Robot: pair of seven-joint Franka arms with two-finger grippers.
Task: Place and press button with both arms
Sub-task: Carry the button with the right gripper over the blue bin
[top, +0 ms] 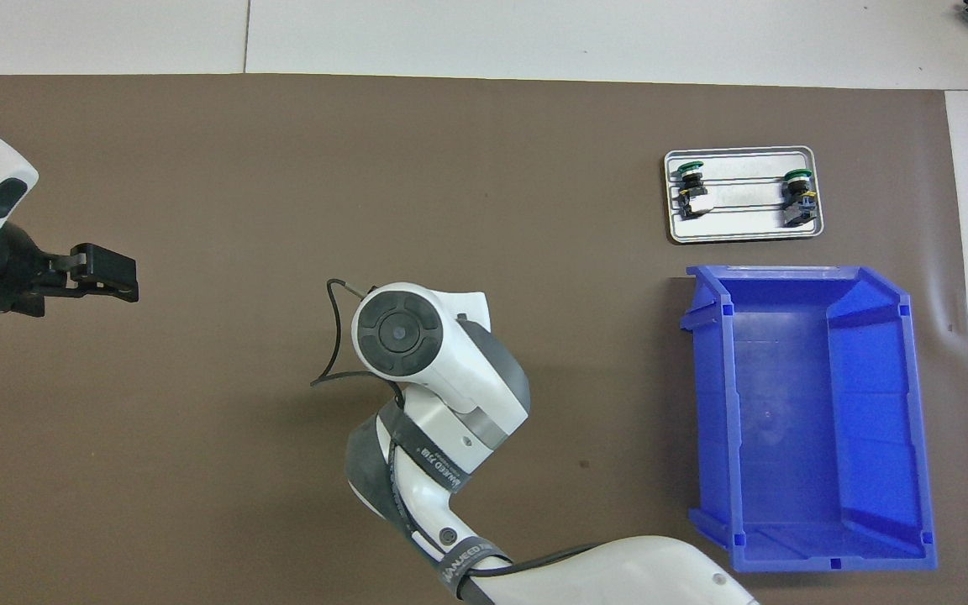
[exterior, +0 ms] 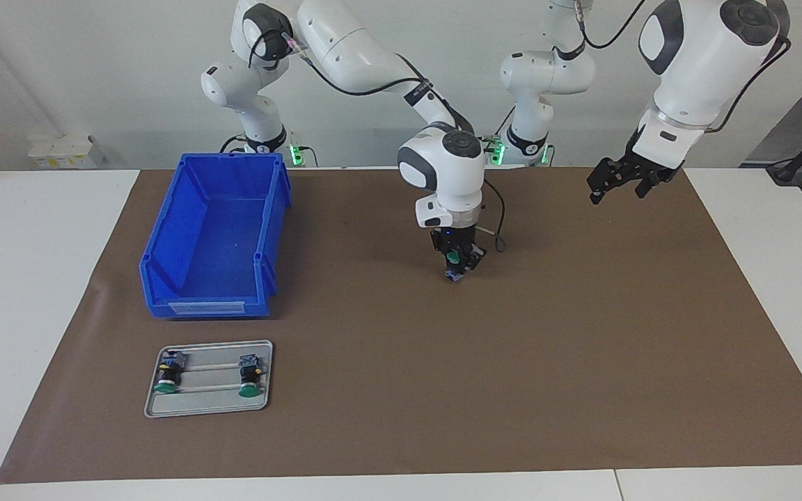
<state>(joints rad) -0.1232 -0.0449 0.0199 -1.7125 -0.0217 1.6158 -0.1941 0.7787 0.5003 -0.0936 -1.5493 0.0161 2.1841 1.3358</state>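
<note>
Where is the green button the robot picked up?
The button sits gripped in the right tool, low over the brown mat's middle, beside the blue bin in the facing view.

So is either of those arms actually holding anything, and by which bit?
Yes: the right gripper holds a button over the mat's middle, apparently by its body, green cap showing. The left gripper holds nothing.

One camera sits high across the bench, facing me, and takes in my bases at its top edge. The other hangs above my own end, looking steeply down and forward. Both stand well back and share the brown paper mat (exterior: 582, 362) (top: 282, 151), edge to edge.
</note>
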